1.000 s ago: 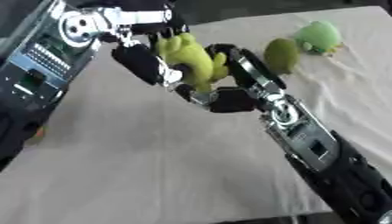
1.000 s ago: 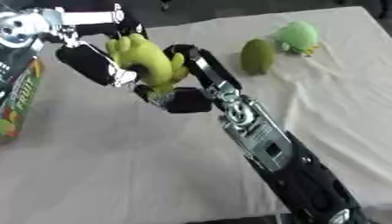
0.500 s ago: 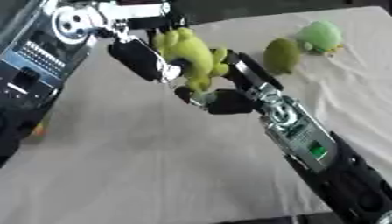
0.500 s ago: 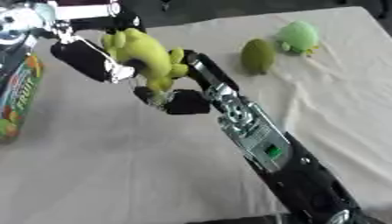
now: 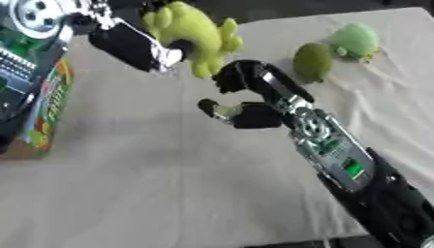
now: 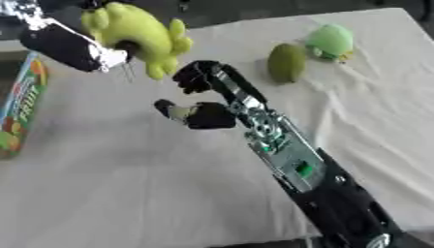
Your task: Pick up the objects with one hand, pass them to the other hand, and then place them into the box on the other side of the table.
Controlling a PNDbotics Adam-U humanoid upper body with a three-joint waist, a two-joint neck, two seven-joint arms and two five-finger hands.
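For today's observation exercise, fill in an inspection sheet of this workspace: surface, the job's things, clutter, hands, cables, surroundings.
Surface: table under a wrinkled pale cloth.
Job's things: yellow-green soft toy held up in the air near the top left; olive-green fruit and light green soft toy lying on the cloth at the far right; colourful box at the left edge.
Clutter: nothing seen.
Hands: left hand curled on the yellow-green soft toy; right hand just below it, fingers curled, holding nothing.
Cables: nothing seen.
Surroundings: dark floor beyond the far edge of the table.
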